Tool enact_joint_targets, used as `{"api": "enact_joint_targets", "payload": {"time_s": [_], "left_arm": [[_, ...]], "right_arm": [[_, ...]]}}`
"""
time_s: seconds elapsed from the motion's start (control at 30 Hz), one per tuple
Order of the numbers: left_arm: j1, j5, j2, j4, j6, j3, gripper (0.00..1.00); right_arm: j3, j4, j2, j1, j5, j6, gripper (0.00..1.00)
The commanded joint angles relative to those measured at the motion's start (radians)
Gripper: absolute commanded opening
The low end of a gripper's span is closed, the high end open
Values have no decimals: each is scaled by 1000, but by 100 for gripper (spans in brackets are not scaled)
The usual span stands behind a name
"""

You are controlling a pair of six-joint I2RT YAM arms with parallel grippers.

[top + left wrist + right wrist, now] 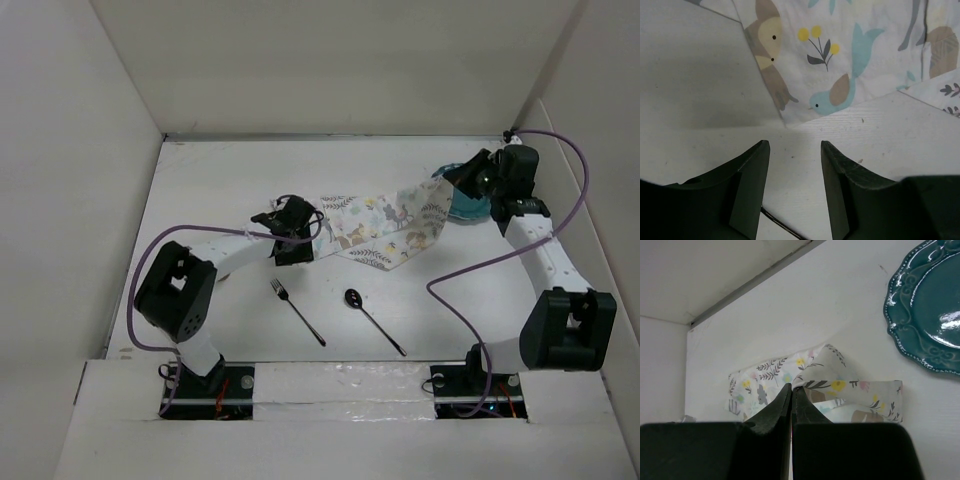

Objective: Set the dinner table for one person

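A pale cloth placemat (385,228) printed with animals and leaves lies rumpled across the white dinner table (230,170), stretched from centre to the far right. My right gripper (452,176) is shut on the placemat's right end (840,385), lifting it. My left gripper (293,240) is open and empty just short of the placemat's left corner (785,117). A teal plate (466,205) sits at the far right, partly behind the right arm; it also shows in the right wrist view (927,310). A fork (297,312) and a spoon (372,318) lie at the near middle.
White panels wall the table on the left, back and right. A purple cable (480,265) loops over the table near the right arm, and another (215,232) runs along the left arm. The fork's thin dark handle (780,225) shows under the left fingers.
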Motion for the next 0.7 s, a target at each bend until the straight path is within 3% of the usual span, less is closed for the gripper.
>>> {"api": "enact_joint_targets", "payload": {"time_s": [0.0, 0.43, 0.67], "left_arm": [[2, -84, 26, 12, -20, 22, 43], [-36, -136, 144, 0, 14, 89, 47], [-62, -159, 193, -14, 11, 105, 39]], "right_arm": [[-12, 26, -48, 12, -2, -12, 0], [-43, 36, -63, 112, 8, 3, 0], [-22, 33, -70, 121, 21, 5, 0]]}}
